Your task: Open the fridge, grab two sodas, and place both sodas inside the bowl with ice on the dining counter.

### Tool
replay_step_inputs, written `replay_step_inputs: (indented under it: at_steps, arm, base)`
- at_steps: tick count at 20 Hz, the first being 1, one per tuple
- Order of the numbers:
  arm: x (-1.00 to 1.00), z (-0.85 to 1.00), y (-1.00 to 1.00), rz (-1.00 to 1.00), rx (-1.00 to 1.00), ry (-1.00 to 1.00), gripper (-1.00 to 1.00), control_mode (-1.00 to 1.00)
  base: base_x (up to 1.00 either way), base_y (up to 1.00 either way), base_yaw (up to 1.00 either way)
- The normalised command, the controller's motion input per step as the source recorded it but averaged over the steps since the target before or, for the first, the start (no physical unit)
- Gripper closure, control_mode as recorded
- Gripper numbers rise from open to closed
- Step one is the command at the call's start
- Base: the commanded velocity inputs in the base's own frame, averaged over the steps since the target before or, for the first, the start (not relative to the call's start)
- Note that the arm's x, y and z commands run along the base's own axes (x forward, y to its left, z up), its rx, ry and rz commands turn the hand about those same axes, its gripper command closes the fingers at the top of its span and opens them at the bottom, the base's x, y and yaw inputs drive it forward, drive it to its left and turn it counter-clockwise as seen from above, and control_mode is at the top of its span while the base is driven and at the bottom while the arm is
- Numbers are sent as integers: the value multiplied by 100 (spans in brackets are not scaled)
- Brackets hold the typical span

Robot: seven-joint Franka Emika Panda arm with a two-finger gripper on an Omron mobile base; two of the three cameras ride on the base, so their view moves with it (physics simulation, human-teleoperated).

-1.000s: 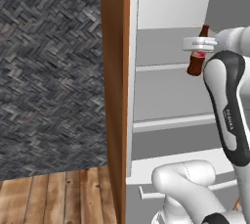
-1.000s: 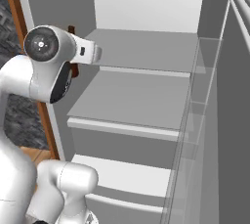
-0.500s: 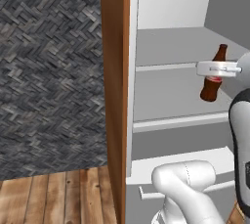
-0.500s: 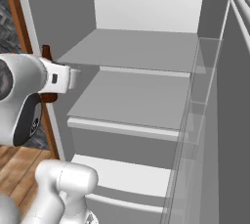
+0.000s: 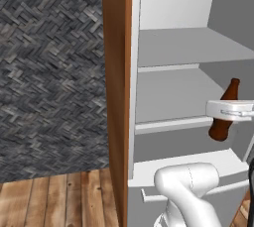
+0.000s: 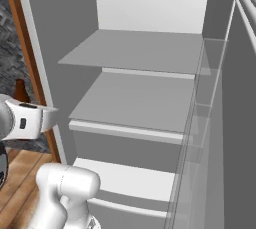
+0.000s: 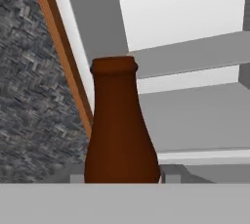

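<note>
Pinching brown soda bottle (image 5: 222, 113) upright, claw (image 5: 224, 110) level before open fridge (image 5: 168, 97) shelves.

Dark grey herringbone-patterned wall (image 5: 49, 72) left of a tall wood side panel (image 5: 116, 97), with brown wood plank floor (image 5: 59, 198) running below that wall up to the panel's foot, evenly lit.

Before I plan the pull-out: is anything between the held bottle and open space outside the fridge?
Nothing visible: the claw is shut on the dark-brown cola bottle, in front of the open fridge's white shelves, beside its wood side panel.
</note>
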Motion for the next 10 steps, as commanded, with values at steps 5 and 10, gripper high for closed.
replay_step_inputs:
  at_steps: [5,10]
  arm:
    - [-10,-7,7,0,0,2,100,100]
    - [0,0,0,0,0,0,100,100]
  base:
    - [-25,40,-4]
    - [-4,77,-18]
